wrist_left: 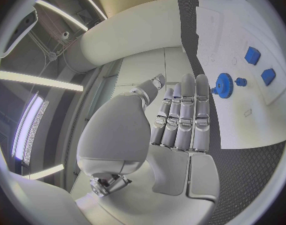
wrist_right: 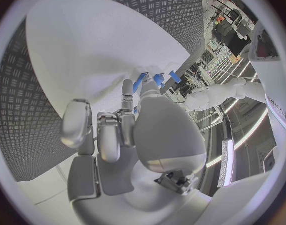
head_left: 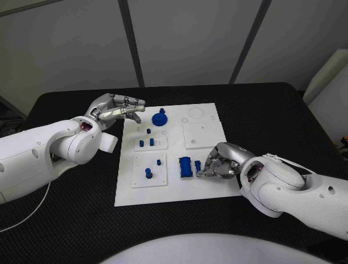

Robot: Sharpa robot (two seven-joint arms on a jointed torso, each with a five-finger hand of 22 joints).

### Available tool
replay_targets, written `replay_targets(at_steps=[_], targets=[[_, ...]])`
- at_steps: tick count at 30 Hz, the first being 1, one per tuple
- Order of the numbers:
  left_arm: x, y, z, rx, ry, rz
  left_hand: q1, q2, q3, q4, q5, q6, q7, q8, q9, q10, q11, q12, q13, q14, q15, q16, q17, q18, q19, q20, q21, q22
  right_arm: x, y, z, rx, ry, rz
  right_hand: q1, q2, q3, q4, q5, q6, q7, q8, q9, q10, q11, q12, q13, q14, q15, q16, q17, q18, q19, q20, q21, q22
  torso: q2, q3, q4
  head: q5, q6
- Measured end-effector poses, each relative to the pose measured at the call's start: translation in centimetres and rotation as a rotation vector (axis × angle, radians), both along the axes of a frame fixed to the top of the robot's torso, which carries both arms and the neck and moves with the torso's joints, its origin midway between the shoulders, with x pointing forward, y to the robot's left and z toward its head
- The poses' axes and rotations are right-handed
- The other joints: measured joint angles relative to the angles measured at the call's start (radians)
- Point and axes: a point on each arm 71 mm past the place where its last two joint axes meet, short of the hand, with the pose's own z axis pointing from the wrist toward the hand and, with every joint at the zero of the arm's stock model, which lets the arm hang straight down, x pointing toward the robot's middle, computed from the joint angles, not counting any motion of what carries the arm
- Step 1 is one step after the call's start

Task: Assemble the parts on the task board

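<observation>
Black ribbed table [head_left: 285, 110], flat white task board [head_left: 208, 135], toothed blue gear [head_left: 159, 118]

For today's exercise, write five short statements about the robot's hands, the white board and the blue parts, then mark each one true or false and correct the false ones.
1. The task board lies on a black table. True.
2. The left hand is at the board's far left corner, close to the blue gear. True.
3. The left hand grips the blue gear. False: the left wrist view shows its fingers straight and together, with the gear lying apart on the board.
4. The right hand hovers over the bare table, away from the board. False: it is over the board's near right part, beside a blue block.
5. All blue parts are stacked in one pile. False: they are spread across several sections of the board.
</observation>
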Motion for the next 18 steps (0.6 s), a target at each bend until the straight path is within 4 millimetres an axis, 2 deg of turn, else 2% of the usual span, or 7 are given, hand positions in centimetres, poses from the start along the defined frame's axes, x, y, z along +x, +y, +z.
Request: replay_targets(at_steps=[5,10,11,13,15,16,18], targets=[[0.0,0.0,0.0,0.000,0.001,0.001,0.000,0.000,0.000,0.000,0.000,0.000,0.000,0.000,0.000,-0.001,0.001,0.000,0.000,0.000,0.000,0.000,0.000,0.000,0.000,0.000,0.000,0.000,-0.2,-0.4,0.3,0.035,-0.009,0.001,0.000,0.000,-0.007,0.007,0.013,-0.031,0.010,-0.009,-0.002,0.000,0.000,-0.018,0.000,0.000,0.000,0.000,0.000,0.000,-0.015,0.000,-0.020,-0.027,-0.001,-0.0007,-0.0001,-0.001,0.006],[0.0,0.1,-0.1,0.001,0.001,0.005,0.000,0.000,0.000,0.000,0.000,0.000,0.000,0.000,0.000,-0.004,0.004,0.001,0.000,0.000,0.000,-0.004,-0.001,0.000,0.000,0.000,-0.006,-0.001,0.3,-1.2,0.5,0.115,0.000,-0.001,0.015,0.004,-0.007,0.007,0.035,-0.097,0.042,-0.058,-0.021,-0.032,0.038,-0.141,0.008,-0.004,0.022,-0.042,0.000,0.002,-0.088,0.019,-0.109,-0.149,-0.006,-0.0037,-0.0001,-0.004,0.018],[0.1,0.2,-0.1,0.000,0.001,0.007,0.000,0.000,0.000,0.000,0.000,0.000,0.000,0.000,0.000,-0.004,0.004,0.006,0.000,-0.003,0.002,-0.008,-0.003,0.000,-0.005,0.005,-0.008,-0.003,0.6,-1.4,0.6,0.135,0.000,-0.002,0.029,0.004,-0.007,0.007,0.040,-0.110,0.049,-0.069,-0.026,-0.062,0.041,-0.205,-0.001,0.000,0.026,-0.063,0.000,0.020,-0.115,0.024,-0.145,-0.197,-0.008,-0.0050,0.0001,-0.005,0.020],[0.2,0.3,-0.3,-0.003,0.003,0.014,-0.005,0.005,0.000,0.000,0.000,0.000,0.000,0.000,0.000,-0.004,0.004,0.008,0.000,-0.018,0.002,-0.019,-0.008,0.000,-0.017,0.006,-0.020,-0.008,1.5,-1.9,0.9,0.178,-0.001,-0.010,0.053,0.016,-0.010,0.004,0.042,-0.118,0.057,-0.082,-0.031,-0.097,0.047,-0.285,-0.062,-0.002,0.031,-0.091,0.000,0.024,-0.146,0.030,-0.192,-0.254,-0.012,-0.0069,0.0002,-0.005,0.025],[0.5,0.3,-0.4,-0.009,0.007,0.024,-0.005,0.005,0.004,0.004,0.000,0.000,0.000,0.000,0.000,-0.004,0.004,0.017,0.000,-0.035,0.005,-0.038,-0.016,0.000,-0.035,0.009,-0.038,-0.017,2.8,-2.6,1.1,0.237,0.000,-0.029,0.082,0.024,-0.010,-0.007,0.047,-0.125,0.064,-0.094,-0.036,-0.166,0.053,-0.425,-0.157,-0.001,0.035,-0.155,-0.017,0.056,-0.212,0.036,-0.291,-0.378,-0.019,-0.0093,0.0002,-0.006,0.030],[0.6,0.4,-0.5,-0.012,0.008,0.030,-0.007,0.007,0.006,0.006,0.000,0.004,-0.004,0.000,0.000,-0.004,0.004,0.019,0.000,-0.044,0.007,-0.052,-0.022,0.000,-0.047,0.011,-0.050,-0.023,3.5,-2.8,1.1,0.265,0.001,-0.038,0.099,0.030,-0.007,-0.015,0.047,-0.126,0.065,-0.098,-0.039,-0.212,0.055,-0.521,-0.224,0.001,0.038,-0.199,-0.063,0.072,-0.255,0.039,-0.354,-0.455,-0.022,-0.0105,0.0002,-0.006,0.033],[0.9,0.5,-0.7,-0.021,0.010,0.046,-0.011,0.010,0.012,0.012,0.000,0.006,-0.006,0.000,0.000,-0.004,0.004,0.019,-0.002,-0.058,0.015,-0.091,-0.039,0.000,-0.076,0.018,-0.082,-0.042,5.0,-3.4,1.1,0.339,0.006,-0.064,0.144,0.047,0.007,-0.030,0.035,-0.135,0.073,-0.110,-0.045,-0.304,0.062,-0.707,-0.359,-0.042,0.051,-0.328,-0.208,0.079,-0.318,0.045,-0.456,-0.556,-0.030,-0.0142,-0.0008,-0.008,0.042]])
